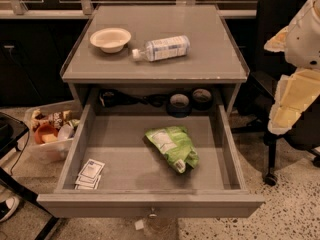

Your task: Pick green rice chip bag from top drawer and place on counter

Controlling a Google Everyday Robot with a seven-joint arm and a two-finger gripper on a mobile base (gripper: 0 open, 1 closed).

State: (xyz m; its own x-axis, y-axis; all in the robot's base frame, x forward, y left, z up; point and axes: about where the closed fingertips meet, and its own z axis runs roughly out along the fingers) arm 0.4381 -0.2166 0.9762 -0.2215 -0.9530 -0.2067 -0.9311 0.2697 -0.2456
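Inside the top drawer (125,164) the green rice chip bag (172,146) lies well left of the fingers (287,115), opening unclear.

The green rice chip bag (171,147) lies in the open top drawer (125,156); pale casing (300,89), probably the robot's arm, shows at right; the gripper is in view.

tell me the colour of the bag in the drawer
Bag: light green, white panel; camera view. Gripper in view.
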